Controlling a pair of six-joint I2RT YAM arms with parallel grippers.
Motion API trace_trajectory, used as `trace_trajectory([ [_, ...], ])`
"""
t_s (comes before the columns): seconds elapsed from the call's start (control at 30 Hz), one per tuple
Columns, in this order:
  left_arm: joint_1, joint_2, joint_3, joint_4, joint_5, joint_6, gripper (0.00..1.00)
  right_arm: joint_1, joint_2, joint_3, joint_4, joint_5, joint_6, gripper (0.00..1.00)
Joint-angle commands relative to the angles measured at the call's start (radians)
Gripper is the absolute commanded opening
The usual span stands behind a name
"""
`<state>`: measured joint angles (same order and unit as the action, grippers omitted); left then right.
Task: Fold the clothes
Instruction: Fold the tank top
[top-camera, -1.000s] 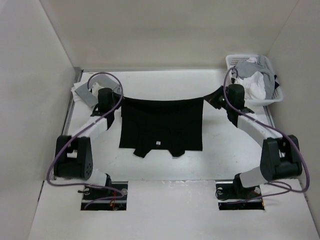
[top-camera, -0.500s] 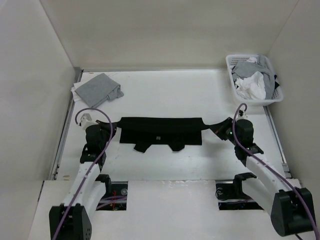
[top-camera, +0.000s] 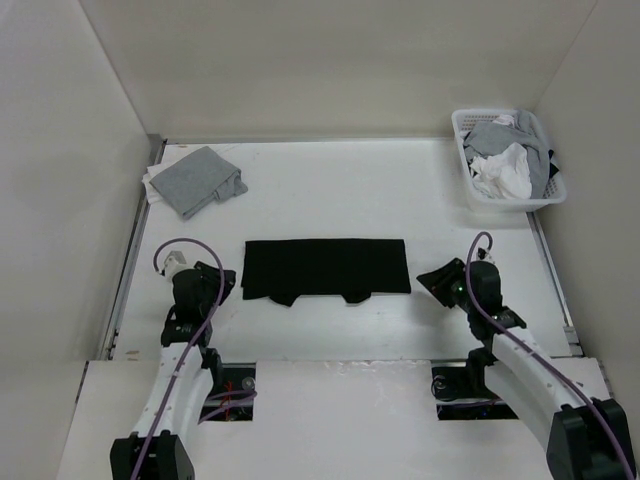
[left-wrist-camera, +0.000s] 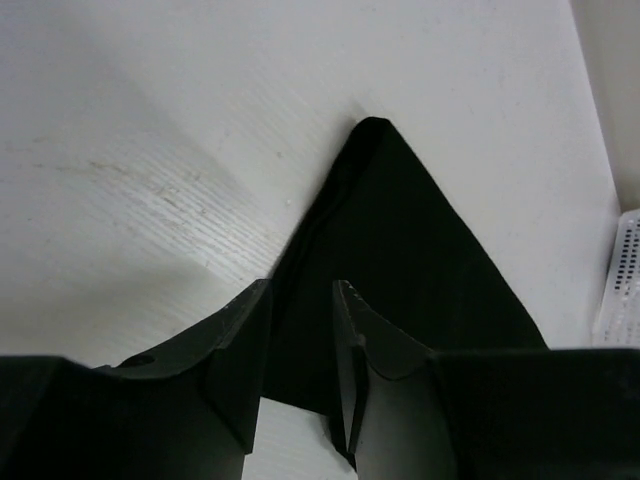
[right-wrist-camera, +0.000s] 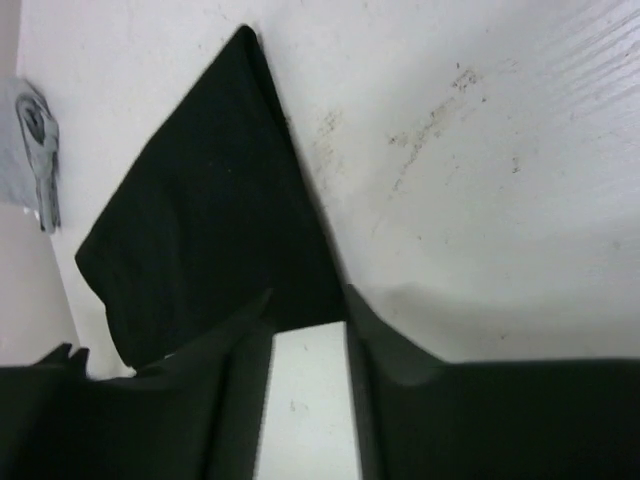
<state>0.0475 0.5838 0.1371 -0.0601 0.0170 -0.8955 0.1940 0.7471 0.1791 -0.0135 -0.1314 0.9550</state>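
My left tool is open: its fingers stand apart with nothing clamped between them. My right tool is open as well, and bare desk shows in its gap. The top lies flat on the desk between both tools as a wide black band, with strap ends showing past its near edge. The left tool sits just beside its left end, the right tool near its right end. A grey garment lies far left. A basket of laundry stands far right.
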Motion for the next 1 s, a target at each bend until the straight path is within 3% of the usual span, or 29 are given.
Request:
trace_trajectory([
  [0.0,0.028,-0.018,0.005,0.013,0.009,0.015,0.31,0.032,-0.035,0.034,-0.011,0.125,-0.022,0.43],
  [0.07,0.047,-0.035,0.009,0.014,0.006,0.017,0.31,0.057,0.016,0.063,0.015,0.147,-0.062,0.45],
  [0.2,0.036,0.036,0.028,0.095,0.008,0.017,0.32,0.075,0.274,0.149,0.127,0.13,-0.133,0.48],
  [0.43,-0.033,0.163,0.056,0.232,0.003,0.006,0.31,0.081,0.575,0.207,0.342,-0.008,-0.055,0.44],
  [0.5,-0.048,0.194,0.064,0.261,-0.002,0.006,0.31,0.081,0.656,0.217,0.407,-0.065,-0.01,0.39],
  [0.63,-0.09,0.261,0.091,0.318,-0.002,-0.003,0.31,0.069,0.782,0.215,0.562,-0.123,0.082,0.12],
  [0.7,-0.126,0.283,0.104,0.339,-0.011,-0.011,0.3,0.048,0.769,0.191,0.615,-0.116,0.112,0.02],
  [0.8,-0.217,0.31,0.128,0.355,-0.06,-0.019,0.3,0.003,0.636,0.142,0.594,-0.083,0.117,0.0],
  [0.97,-0.434,0.359,0.177,0.384,-0.179,-0.022,0.3,-0.057,0.28,0.126,0.274,0.025,0.016,0.0],
])
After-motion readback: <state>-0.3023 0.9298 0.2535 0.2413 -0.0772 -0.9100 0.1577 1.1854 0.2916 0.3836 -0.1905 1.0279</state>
